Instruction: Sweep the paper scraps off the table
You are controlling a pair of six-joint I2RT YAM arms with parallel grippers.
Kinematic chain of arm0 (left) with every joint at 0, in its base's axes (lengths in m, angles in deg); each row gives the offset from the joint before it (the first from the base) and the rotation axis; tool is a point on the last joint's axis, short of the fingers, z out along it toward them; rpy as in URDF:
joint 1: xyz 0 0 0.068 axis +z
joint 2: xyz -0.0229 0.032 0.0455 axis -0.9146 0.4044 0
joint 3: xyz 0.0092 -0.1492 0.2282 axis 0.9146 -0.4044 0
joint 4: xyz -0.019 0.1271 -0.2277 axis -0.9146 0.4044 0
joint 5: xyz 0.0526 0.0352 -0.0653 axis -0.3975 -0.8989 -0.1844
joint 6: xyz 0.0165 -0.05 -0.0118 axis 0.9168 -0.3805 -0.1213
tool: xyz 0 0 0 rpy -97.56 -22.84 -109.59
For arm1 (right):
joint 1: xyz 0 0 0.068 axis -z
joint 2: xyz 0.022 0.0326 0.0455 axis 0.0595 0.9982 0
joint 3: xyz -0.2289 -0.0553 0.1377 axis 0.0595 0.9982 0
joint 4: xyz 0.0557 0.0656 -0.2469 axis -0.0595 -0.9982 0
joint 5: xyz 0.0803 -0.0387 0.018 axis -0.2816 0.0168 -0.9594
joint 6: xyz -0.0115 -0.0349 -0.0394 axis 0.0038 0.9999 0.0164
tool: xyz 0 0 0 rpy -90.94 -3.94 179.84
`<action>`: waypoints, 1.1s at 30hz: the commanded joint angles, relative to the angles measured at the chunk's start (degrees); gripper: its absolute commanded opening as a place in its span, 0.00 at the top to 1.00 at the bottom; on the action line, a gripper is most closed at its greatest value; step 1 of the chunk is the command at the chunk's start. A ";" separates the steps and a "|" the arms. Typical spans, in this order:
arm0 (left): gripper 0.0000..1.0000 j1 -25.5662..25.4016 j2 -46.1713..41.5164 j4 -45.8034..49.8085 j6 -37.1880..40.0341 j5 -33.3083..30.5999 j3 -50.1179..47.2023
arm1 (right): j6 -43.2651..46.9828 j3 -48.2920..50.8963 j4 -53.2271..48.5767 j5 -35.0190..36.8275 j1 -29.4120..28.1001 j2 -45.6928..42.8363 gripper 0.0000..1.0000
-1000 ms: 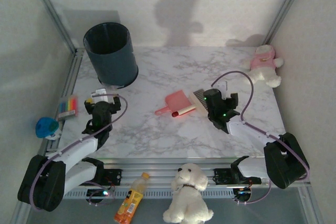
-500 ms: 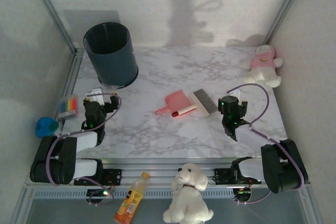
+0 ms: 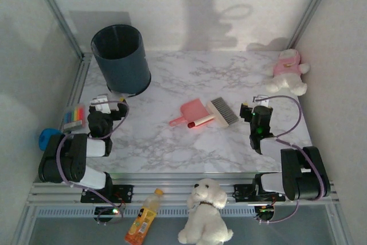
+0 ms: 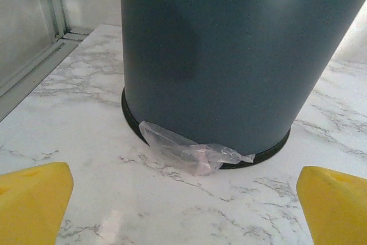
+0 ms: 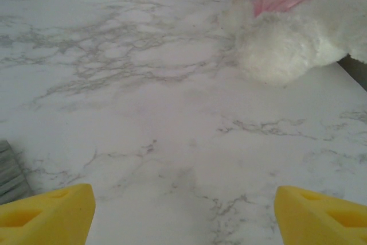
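White rectangular table [image 3: 172, 144] with grey marble veining, lying flat and level, silver rail [image 3: 183, 177] along its near edge.

right gripper [image 5: 183, 202]: spread wide; table [image 5: 143, 107]: grey-veined marble; plush toy [image 5: 292, 32]: upper right; brush bristles [image 5: 8, 171]: left edge

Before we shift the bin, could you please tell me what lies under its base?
A crumpled strip of clear plastic film lies against the bin at its near base edge, on the table. Whatever sits underneath is covered by the bin.
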 commanded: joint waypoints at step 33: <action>0.00 -1.41 2.99 -7.03 -2.04 -7.66 -0.45 | 0.72 -3.43 10.35 -7.03 2.05 13.40 0.01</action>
